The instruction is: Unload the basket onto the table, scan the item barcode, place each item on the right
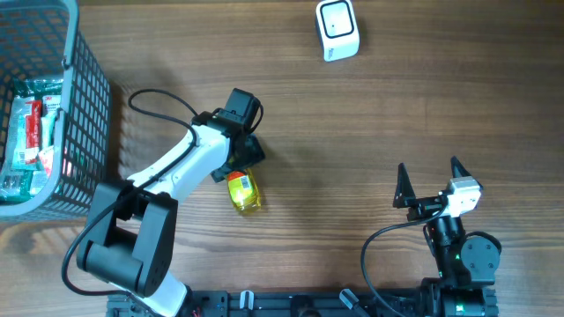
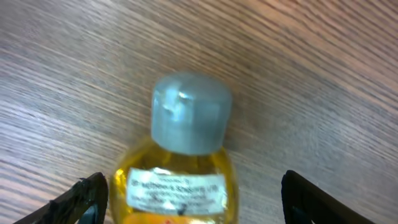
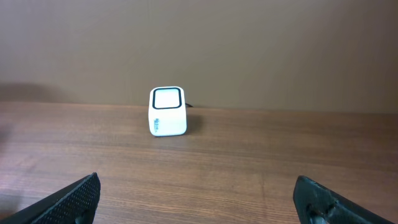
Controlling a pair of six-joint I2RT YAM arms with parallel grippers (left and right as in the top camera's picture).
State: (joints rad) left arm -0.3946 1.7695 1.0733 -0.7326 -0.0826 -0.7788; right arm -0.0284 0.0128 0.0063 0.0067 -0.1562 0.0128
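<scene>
The bottle point(image 1: 245, 194) is on the table point(image 1: 352, 123), left of centre and toward the near edge. It is yellow, with a grey cap point(image 2: 191, 112) and a white label point(image 2: 176, 186) whose print is too small to read. Whether a barcode shows, I cannot tell.

The left gripper point(image 2: 193, 186) is right over the bottle. In the left wrist view its jaws stand apart, one finger point(image 2: 87, 199) on each side of the bottle, with bare wood between only the right finger and the bottle. It does not hold the bottle. From overhead the arm covers the far end of the bottle.

The right gripper point(image 1: 429, 167) is well apart from the bottle, at the near right. Its jaws are wide apart with nothing between them, and it faces the far side.

The scanner point(image 1: 337, 29), a small white box with a dark-framed window, stands at the far edge, right of centre, well apart from both the bottle and the grippers.

A grey basket point(image 1: 88, 114) with packets point(image 1: 31, 132) in it sits at the far left.
</scene>
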